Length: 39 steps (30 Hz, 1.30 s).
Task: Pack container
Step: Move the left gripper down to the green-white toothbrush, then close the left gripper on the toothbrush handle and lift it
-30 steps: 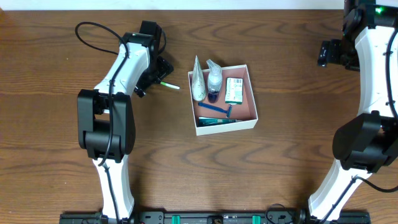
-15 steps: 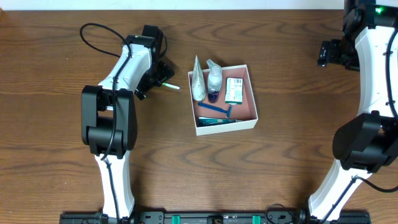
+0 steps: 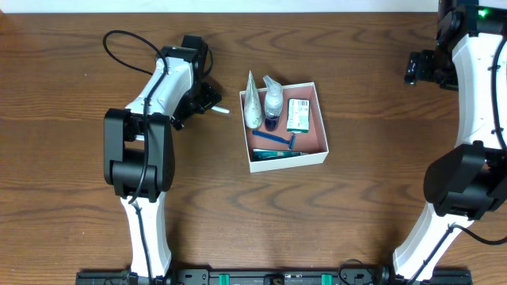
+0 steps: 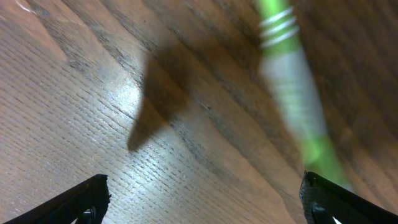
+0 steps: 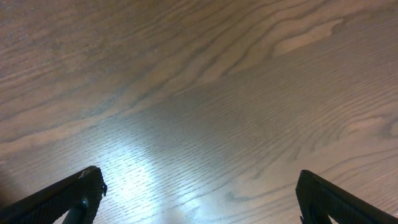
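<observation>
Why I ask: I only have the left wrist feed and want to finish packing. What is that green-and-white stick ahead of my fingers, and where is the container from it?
Observer: It's a thin stick, I can't tell what kind. It lies flat on the table, just left of the container and not touching it.
Operator: What's inside?
Observer: A tube, a bottle, a green packet and a blue razor.
Operator: Is the right arm near?
Observer: No. The right gripper is open, far off at the table's right side.
</observation>
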Each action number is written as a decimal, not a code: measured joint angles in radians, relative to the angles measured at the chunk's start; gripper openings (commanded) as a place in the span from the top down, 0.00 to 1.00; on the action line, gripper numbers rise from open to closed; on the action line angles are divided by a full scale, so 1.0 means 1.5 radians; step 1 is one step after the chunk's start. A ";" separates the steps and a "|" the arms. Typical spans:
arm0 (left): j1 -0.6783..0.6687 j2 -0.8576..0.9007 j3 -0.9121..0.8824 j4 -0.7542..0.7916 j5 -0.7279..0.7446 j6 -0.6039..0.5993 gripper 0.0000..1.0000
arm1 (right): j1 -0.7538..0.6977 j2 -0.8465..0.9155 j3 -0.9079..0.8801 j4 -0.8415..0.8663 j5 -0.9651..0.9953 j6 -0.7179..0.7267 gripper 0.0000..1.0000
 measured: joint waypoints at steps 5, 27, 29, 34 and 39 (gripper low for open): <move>0.000 0.000 -0.011 -0.008 0.000 0.013 0.02 | 0.000 0.000 0.000 0.000 0.000 0.000 0.01; -0.006 -0.001 0.038 0.064 0.051 0.079 0.02 | 0.000 0.000 0.000 0.000 0.000 0.000 0.01; -0.007 -0.001 0.038 0.077 0.054 0.081 0.02 | 0.000 0.000 0.000 0.000 0.000 0.000 0.01; -0.008 -0.001 0.038 0.108 0.058 0.087 0.02 | 0.000 0.000 0.000 0.000 0.000 0.000 0.01; -0.008 0.000 0.038 0.118 0.057 0.090 0.02 | 0.000 0.000 0.000 0.000 0.000 0.000 0.01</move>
